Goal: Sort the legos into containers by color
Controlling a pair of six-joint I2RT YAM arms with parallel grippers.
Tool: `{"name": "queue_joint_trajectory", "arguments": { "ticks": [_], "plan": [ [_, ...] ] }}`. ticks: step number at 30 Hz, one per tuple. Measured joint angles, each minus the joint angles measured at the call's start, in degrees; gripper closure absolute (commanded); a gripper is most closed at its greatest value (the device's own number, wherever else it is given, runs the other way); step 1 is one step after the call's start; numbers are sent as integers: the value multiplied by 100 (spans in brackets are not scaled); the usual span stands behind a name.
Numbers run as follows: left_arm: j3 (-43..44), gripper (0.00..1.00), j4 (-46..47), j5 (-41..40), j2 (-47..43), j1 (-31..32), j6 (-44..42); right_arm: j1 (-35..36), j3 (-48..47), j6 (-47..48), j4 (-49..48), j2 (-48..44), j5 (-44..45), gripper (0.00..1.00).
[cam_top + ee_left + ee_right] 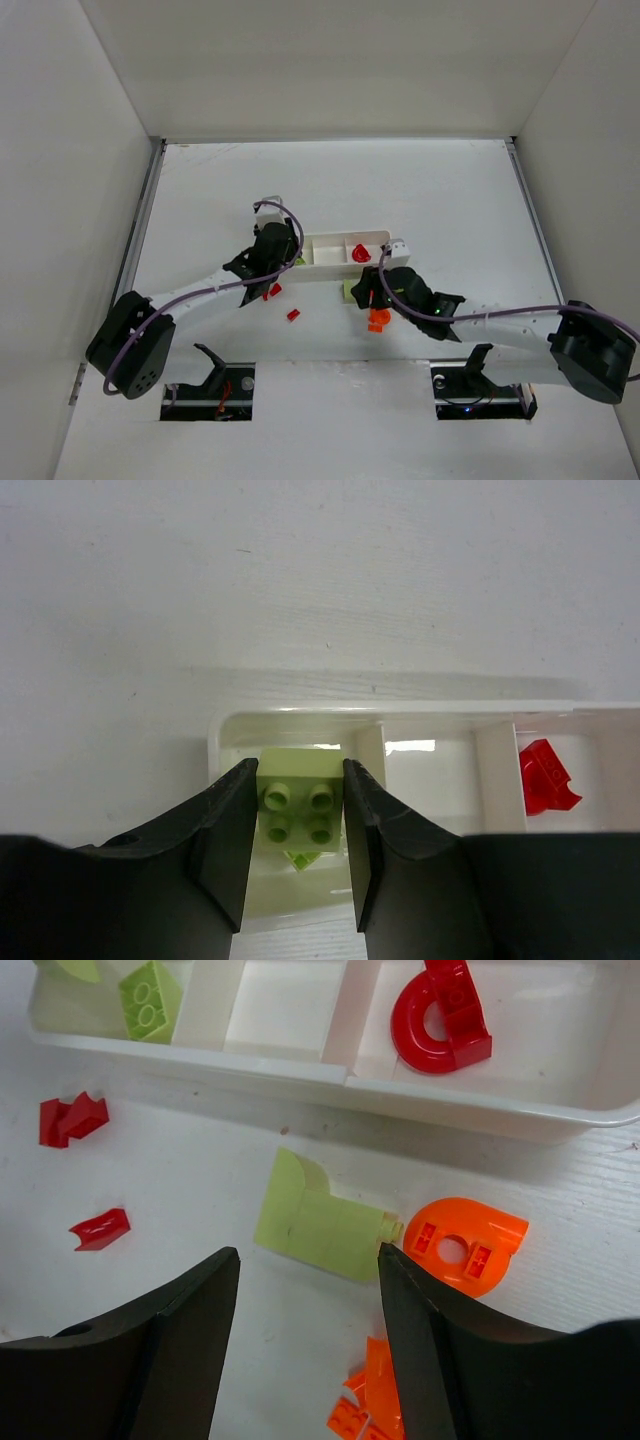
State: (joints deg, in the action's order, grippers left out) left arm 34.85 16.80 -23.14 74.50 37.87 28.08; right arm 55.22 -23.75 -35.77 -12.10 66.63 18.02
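The pale yellow-green four-stud plastic brick (300, 798) is pinched between the jaws of the left gripper (300, 815), over the left compartment of the shallow white plastic tray (300, 718). It does not yet touch the floor there. A second yellow-green piece (305, 860) lies beneath it in that compartment. The right compartment holds one red arch-shaped piece (440, 1020), and the middle compartment (280, 1005) has nothing in it. On the white table (200, 1180), just in front of the tray, lie a curved yellow-green piece (315, 1215) and an orange rounded piece with a hole (462, 1250), the two touching or nearly so. Nearer the arm is a small heap of orange bricks (365, 1400), and off to one side are three small red pieces (72, 1120). The right gripper (305, 1260) hangs above the curved yellow-green piece with its jaws spread wide and nothing in them. The sorting looks well under half done: green and red are started, orange is not, and at least five pieces remain loose.
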Motion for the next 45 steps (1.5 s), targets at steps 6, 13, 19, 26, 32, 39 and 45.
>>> {"name": "queue_joint_trajectory", "arguments": {
  "ticks": [6,13,19,26,32,39,45],
  "plan": [
    [13,57,2,-9,-26,-11,-66,0,-157,74,70,356,114,44],
    [13,56,-26,-7,-345,9,-61,0,-442,151,96,728,157,51],
    [13,56,-468,35,-658,409,96,79,-645,144,15,1088,199,52],
    [13,57,-1447,136,-1126,1250,601,490,-863,94,-13,1331,151,52],
    [-103,57,-1891,140,-1425,1650,1198,588,-822,74,140,686,103,41],
    [-411,58,-2009,122,-1519,1631,1523,275,-730,-37,310,358,105,34],
    [-444,58,-1998,118,-1563,1655,1598,260,-721,-188,293,977,-157,36]
  ]
}}
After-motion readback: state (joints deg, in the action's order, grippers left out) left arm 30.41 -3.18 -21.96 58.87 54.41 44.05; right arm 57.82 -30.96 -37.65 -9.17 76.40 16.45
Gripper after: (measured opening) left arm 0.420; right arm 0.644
